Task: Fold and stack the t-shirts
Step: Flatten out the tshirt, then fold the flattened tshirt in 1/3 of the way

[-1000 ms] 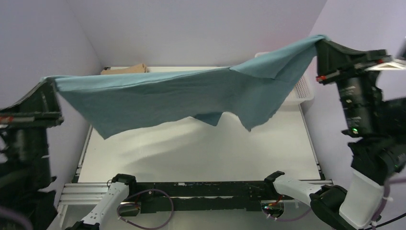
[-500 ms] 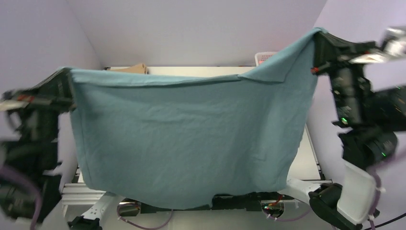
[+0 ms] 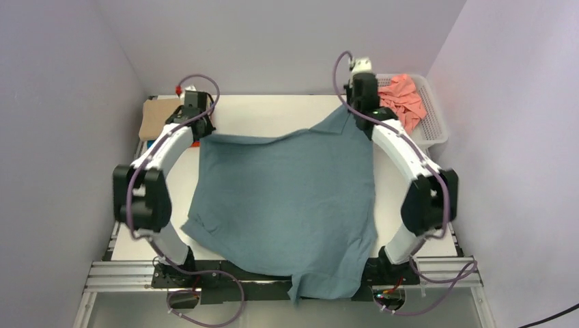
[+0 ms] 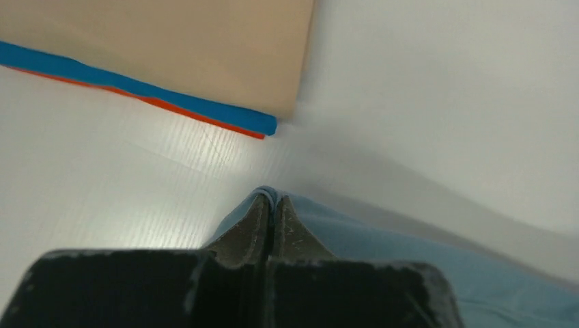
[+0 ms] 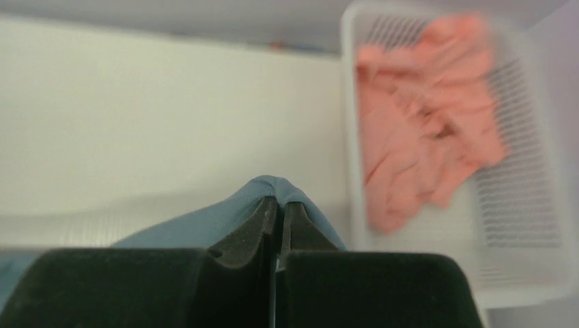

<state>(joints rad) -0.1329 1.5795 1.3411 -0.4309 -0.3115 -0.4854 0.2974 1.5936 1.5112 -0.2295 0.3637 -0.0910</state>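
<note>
A dusty teal-grey t-shirt (image 3: 287, 198) lies spread over the white table, its near end hanging over the front rail. My left gripper (image 3: 200, 131) is shut on the shirt's far left corner (image 4: 270, 195). My right gripper (image 3: 353, 109) is shut on the far right corner (image 5: 276, 186). In both wrist views the teal cloth wraps over the closed fingertips. A salmon pink t-shirt (image 3: 403, 96) lies crumpled in the white basket (image 3: 437, 126), and in the right wrist view this pink t-shirt (image 5: 423, 123) is blurred. Folded tan cloth (image 3: 158, 116) sits at the far left on blue (image 4: 136, 89) and orange layers.
The white perforated basket (image 5: 519, 225) stands at the table's far right corner, close beside my right gripper. Purple-grey walls close in on the left, back and right. The arm bases and a black rail (image 3: 205, 273) run along the near edge.
Both arms have swung down and away from the camera to the table's far side. The teal shirt, held stretched in the air before, now lies laid out on the table.
</note>
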